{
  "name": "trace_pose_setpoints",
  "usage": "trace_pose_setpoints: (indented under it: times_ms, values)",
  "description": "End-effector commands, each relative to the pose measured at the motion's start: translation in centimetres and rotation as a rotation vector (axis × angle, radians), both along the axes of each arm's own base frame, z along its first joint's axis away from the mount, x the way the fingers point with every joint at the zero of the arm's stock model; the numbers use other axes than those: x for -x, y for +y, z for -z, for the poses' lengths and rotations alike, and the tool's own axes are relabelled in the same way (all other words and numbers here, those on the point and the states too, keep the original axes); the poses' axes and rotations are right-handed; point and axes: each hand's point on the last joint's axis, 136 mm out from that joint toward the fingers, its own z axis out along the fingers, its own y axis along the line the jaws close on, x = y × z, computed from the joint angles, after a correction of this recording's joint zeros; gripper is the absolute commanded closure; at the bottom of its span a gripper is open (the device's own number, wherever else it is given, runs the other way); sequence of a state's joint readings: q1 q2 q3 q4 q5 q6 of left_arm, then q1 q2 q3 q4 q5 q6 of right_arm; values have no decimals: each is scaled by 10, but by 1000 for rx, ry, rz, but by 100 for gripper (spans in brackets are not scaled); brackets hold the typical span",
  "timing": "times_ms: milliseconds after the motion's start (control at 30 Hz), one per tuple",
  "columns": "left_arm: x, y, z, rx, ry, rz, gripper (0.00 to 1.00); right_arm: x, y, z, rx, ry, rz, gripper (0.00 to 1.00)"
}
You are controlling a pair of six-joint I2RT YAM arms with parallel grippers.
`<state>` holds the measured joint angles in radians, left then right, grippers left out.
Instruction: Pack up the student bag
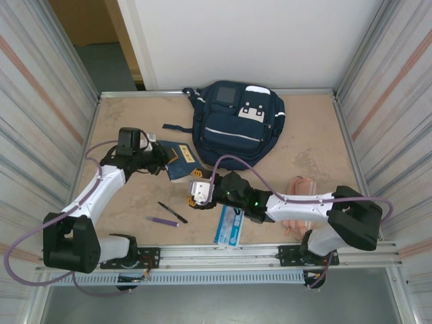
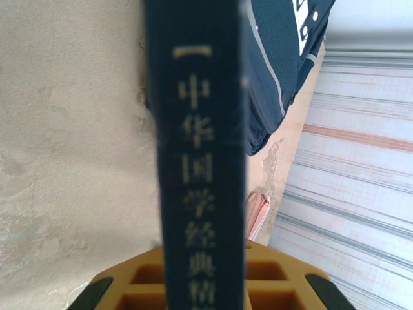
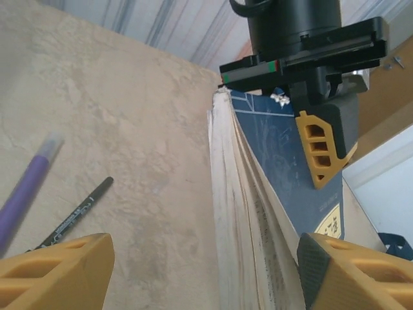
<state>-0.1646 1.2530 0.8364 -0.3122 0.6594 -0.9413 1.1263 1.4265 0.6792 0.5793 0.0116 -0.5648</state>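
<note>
Risks first. Book [image 1: 182,162] is held on edge and looks lifted off the tabletop [image 1: 135,121]. L pincer [image 1: 162,162] is clamped across its covers. R pincer [image 1: 196,194] is open, fingers either side of the page edge, not pinching yet. Reads as a handover/regrip.
- If L lets go before R has bitten, the book drops or fans open; pages splay on the R wrist cam.
- If R closes on loose pages only, the cover swings and the grip slips.
- Two pincers v. close on one book, so they could collide if either twists.

Bag [image 1: 236,121] lies flat at far centre, front up, just beyond the book. Can't tell if the main zip is open. If it's shut, the book has nowhere to go and a push just shoves the bag toward the far wall.

Around:
- Black pen [image 1: 173,212] & purple pen [image 1: 164,221] lie side by side, near-left of R pincer.
- Blue/white booklet [image 1: 228,225] is at near centre, partly under R arm.
- Pink case [image 1: 302,199] is on the right, under R forearm.

R arm and its cable lie across the booklet & case, so both are blocked till it moves.
</note>
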Motion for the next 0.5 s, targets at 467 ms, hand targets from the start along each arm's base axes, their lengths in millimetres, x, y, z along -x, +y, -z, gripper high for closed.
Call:
trace_pose_setpoints:
  times_ms: [467]
  values:
    - [7,-9,5,49,23,5,100,-45,14,30,31,-113,219,33]
